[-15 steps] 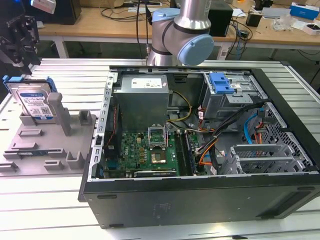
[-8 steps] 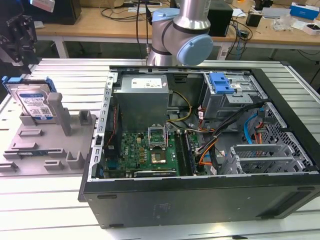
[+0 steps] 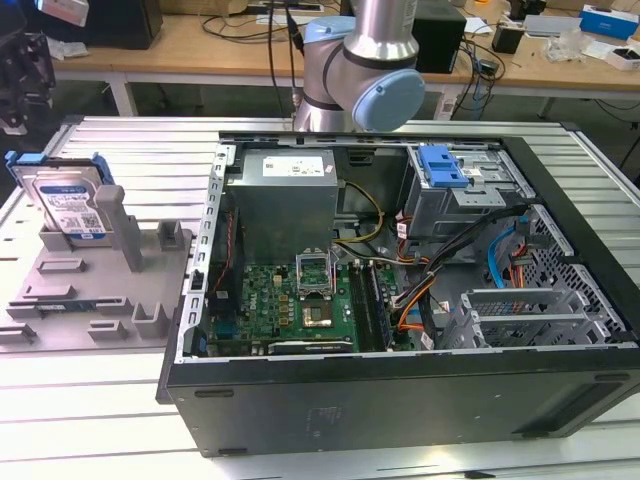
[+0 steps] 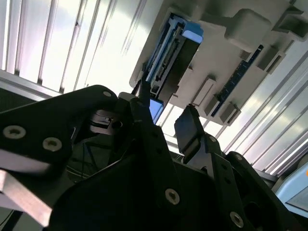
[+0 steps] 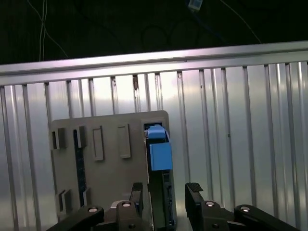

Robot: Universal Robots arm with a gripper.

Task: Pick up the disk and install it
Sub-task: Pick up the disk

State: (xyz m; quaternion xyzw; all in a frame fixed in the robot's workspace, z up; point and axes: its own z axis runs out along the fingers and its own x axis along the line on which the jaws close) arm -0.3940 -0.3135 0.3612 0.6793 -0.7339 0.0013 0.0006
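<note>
Pincer: (image 5: 166, 191) released, the two black fingers (image 5: 194, 192) spread apart and gripping nothing; seen in both wrist views (image 4: 164, 113).
Pincer vs disk: in the first wrist view the disk's edge lines up in the gap between the fingers; no contact visible.
Disk: (image 5: 159, 150) stands on edge in a slot of the grey holder, with the blue carrier frame uppermost. In the second wrist view (image 4: 168, 60) the same narrow edge and blue frame face the camera. In the exterior view (image 3: 65, 205) it is upright at the exterior view's left, its white-and-blue label facing the camera, outside the computer case.
Grey holder: (image 5: 106, 163) flat moulded block with several slots and posts, lying on the surface; the disk sits at one end (image 3: 100, 290) (image 4: 226, 53).
Dark blue strip: (image 5: 80, 166) lies in another holder slot, well apart from the disk.
Surface: (image 5: 240, 134) ribbed pale metal (image 3: 90, 410), under the holder and the case (image 4: 53, 43).
Computer case: (image 3: 400, 405) black tower on its side with the panel off, just beside the holder toward the exterior view's right.
Motherboard: (image 3: 290, 300) green, on the case floor.
Power supply: (image 3: 285, 195) grey box behind the motherboard.
Drive cage: (image 3: 470, 200) metal bay at the far right corner of the case, with a blue latch (image 3: 443, 165) on top.
Robot arm: (image 3: 365, 60) silver and pale blue joint beyond the case's far edge.
Back surface: (image 3: 200, 45) wooden, with cables and boxes on it.
</note>
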